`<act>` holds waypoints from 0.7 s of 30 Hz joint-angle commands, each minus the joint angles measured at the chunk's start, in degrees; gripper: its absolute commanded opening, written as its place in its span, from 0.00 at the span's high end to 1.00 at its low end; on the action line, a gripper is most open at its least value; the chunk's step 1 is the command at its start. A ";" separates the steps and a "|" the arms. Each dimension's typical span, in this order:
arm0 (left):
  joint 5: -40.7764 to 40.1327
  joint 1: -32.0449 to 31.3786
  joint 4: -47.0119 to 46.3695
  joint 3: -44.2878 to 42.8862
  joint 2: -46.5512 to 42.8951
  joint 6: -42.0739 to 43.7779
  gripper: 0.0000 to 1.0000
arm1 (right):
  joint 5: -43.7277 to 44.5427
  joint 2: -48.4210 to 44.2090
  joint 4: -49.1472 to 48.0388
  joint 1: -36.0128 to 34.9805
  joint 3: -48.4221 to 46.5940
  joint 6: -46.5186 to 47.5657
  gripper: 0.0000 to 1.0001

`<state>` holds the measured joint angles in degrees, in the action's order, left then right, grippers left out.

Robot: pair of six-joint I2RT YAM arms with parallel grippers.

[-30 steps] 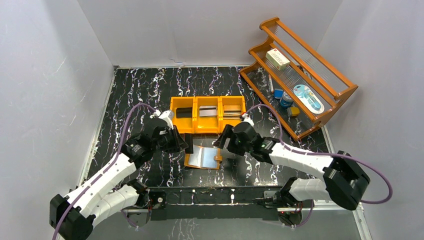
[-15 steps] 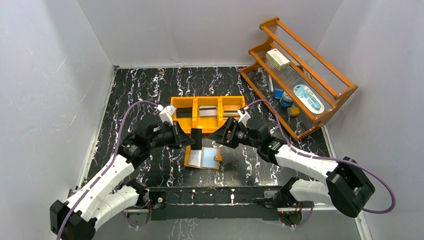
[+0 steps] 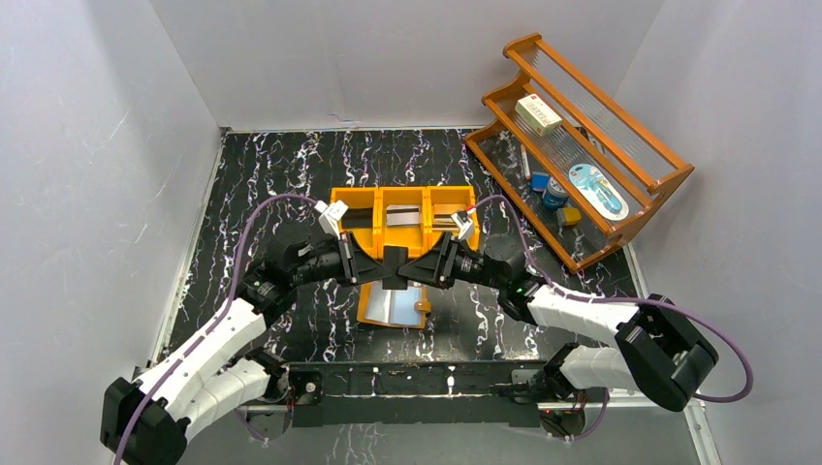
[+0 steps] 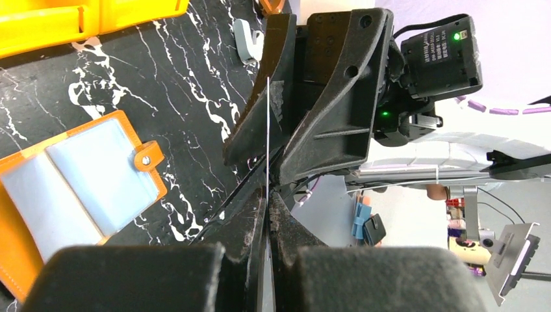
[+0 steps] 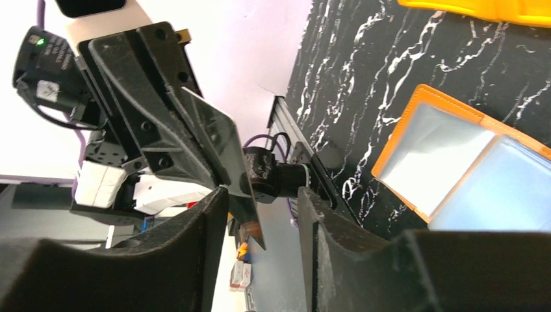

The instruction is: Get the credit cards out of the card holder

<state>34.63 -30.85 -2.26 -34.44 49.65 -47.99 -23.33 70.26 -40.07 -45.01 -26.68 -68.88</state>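
Note:
The tan-orange card holder [image 3: 392, 307] lies open on the table, its pale-blue sleeves up, and also shows in the left wrist view [image 4: 78, 175] and the right wrist view [image 5: 448, 162]. Above its far edge, my left gripper [image 3: 380, 268] is shut on a black credit card [image 3: 393, 262], held on edge [image 4: 267, 130]. My right gripper [image 3: 407, 268] faces it from the right. Its jaws straddle the card's free end [image 5: 217, 140], with gaps on both sides. More credit cards [image 3: 403, 216] lie in the orange bin [image 3: 378, 197].
The three-compartment orange bin stands just behind the two grippers. A wooden rack [image 3: 582, 145] at the back right holds a white box [image 3: 538, 114] and small items. White walls close in the table on three sides.
Both grippers rose from the card holder and met above it. The left carried the black card up. The right jaws came around the card and narrowed.

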 commanded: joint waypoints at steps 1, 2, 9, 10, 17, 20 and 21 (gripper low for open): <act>3.91 0.31 -1.98 -0.29 1.13 -0.33 1.00 | -2.53 0.32 -12.24 0.63 2.59 -2.91 0.51; 4.55 0.27 -2.30 -0.24 1.34 -0.38 1.00 | -2.78 0.78 -13.46 0.75 3.10 -3.53 0.53; 8.32 0.27 -6.15 1.43 1.93 -2.15 1.00 | -5.52 4.19 -23.94 1.05 4.02 -6.84 0.65; 8.68 0.31 -6.48 1.59 2.04 -2.34 1.00 | -5.91 4.33 -24.02 1.00 3.73 -6.73 0.66; 7.38 0.31 -6.16 2.45 1.52 -2.55 1.00 | -7.95 4.48 -25.73 1.58 3.04 -6.18 0.70; 6.98 0.28 -5.63 2.45 1.52 -2.48 1.00 | -8.14 4.17 -25.92 2.21 3.33 -6.24 0.76; 6.23 0.27 -4.67 2.33 1.43 -2.21 1.00 | -8.12 4.06 -26.19 2.39 3.52 -6.31 0.79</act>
<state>40.53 -30.81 -7.75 -32.32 51.96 -50.35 -30.09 75.05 -60.16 -43.44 -21.96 -75.07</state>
